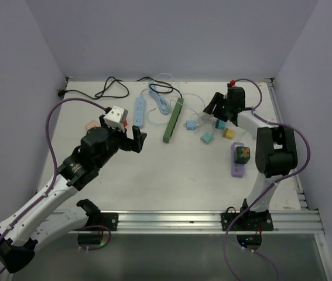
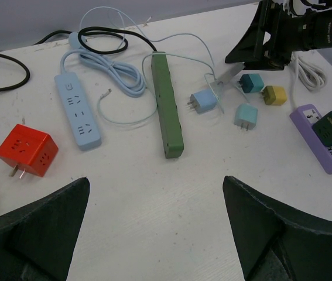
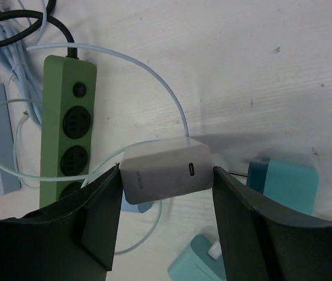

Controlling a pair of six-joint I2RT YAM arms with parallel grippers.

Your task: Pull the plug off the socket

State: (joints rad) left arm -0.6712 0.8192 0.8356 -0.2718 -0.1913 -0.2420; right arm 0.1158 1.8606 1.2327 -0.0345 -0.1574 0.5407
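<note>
Spare sockets and adapters on the white table [image 2: 154,193].
A red cube socket [image 2: 26,150] lies left of a pale blue power strip [image 2: 78,111], a pale blue cable [image 2: 116,73] coiled just beside it; a black cable [image 2: 2,64] loops far left; blue [image 2: 204,101], aqua [image 2: 246,115], teal [image 2: 251,82] and yellow [image 2: 274,94] adapters cluster right.

White table [image 1: 171,175] between pale lilac walls [image 1: 171,35]

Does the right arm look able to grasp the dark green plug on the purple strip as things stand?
Probably not at once: the right gripper is opening around a grey charger. The dark green plug stands uncovered on the purple strip, near that arm.
</note>
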